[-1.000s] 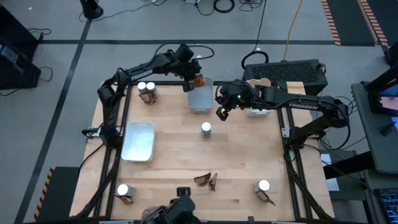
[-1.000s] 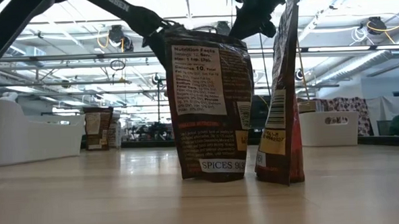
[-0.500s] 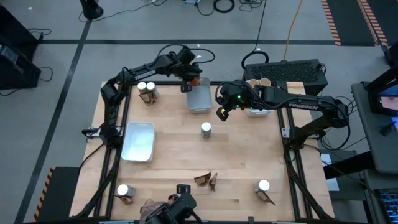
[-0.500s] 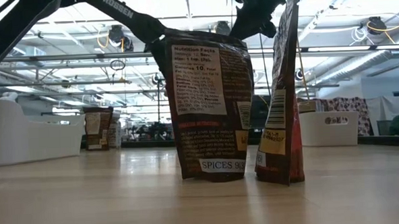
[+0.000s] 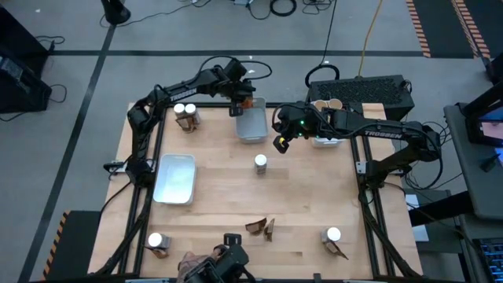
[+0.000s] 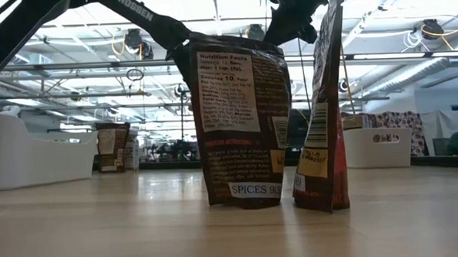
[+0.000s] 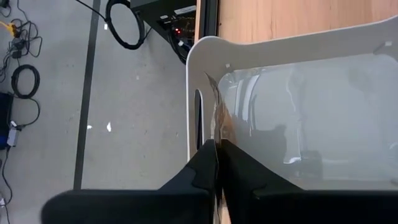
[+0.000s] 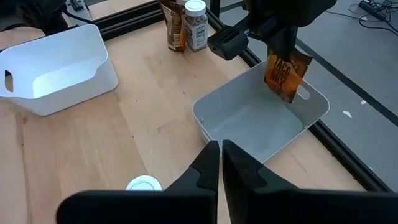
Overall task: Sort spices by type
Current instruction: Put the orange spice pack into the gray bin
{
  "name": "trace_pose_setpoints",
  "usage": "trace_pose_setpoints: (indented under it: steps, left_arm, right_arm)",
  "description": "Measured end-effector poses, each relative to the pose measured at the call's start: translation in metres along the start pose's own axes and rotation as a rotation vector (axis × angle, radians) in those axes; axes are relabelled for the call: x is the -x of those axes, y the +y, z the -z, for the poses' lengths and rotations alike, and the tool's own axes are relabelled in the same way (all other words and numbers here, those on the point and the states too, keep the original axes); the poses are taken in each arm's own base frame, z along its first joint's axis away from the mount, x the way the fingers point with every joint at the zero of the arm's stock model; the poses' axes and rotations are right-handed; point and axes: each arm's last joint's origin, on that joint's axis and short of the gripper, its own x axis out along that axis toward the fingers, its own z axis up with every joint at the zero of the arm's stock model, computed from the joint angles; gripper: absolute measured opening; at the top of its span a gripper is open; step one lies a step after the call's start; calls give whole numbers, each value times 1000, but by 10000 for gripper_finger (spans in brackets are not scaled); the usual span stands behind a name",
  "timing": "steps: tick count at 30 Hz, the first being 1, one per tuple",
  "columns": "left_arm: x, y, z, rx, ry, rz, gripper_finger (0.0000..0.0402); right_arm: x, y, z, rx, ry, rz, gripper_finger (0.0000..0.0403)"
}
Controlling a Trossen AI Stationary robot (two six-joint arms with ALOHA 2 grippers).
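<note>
The wooden table (image 5: pixel 236 196) fills the middle of the high view, its far edge running along a black frame rail near the upper part of the frame. At upper centre, hard against that rail, sits the grey bin (image 5: pixel 251 124); a white bin (image 5: pixel 175 178) lies at centre left and another white bin (image 5: pixel 326 140) at upper right, partly under the right arm.

The step in hand looks like a drop-off: the left end effector (image 5: pixel 242 101) hangs over the grey bin's far rim, fingers pinched on an orange taco mix packet (image 8: pixel 285 76) that dangles above the bin's interior. The next move calls for letting go so the packet falls inside, not over the rail behind it, where little margin shows.

The right end effector (image 5: pixel 280 142) waits closed and empty just beside the grey bin, near a white-capped jar (image 5: pixel 260 163).

Open room is widest across the table's centre. Two dark packets (image 5: pixel 260 227) stand at lower centre; jar-and-packet pairs sit at upper left (image 5: pixel 185 115), lower left (image 5: pixel 157 244) and lower right (image 5: pixel 334 240).
</note>
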Motion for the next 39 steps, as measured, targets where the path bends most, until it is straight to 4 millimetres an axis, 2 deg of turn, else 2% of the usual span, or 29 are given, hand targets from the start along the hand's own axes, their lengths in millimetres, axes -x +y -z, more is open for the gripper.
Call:
trace_pose_setpoints:
  steps: [9,17,20,24,30,35,39]
  left_arm:
    - [0,0,0,1,8,-6,82]
    - [0,2,1,43,49,-66,102]
    - [10,2,0,82,46,-77,103]
    - [33,1,-5,123,-4,-81,103]
    - [71,-2,-14,67,-144,-22,103]
    - [72,-13,-5,-55,-93,130,103]
    - [66,-20,3,-77,-16,215,103]
  right_arm:
    - [2,6,5,22,34,-12,0]
    - [3,11,8,37,51,-14,0]
    - [3,11,8,38,50,-16,0]
    - [9,11,7,35,34,-20,0]
    - [20,9,4,28,4,-27,0]
    - [25,7,3,19,-2,-33,0]
    - [28,11,4,16,-6,-45,0]
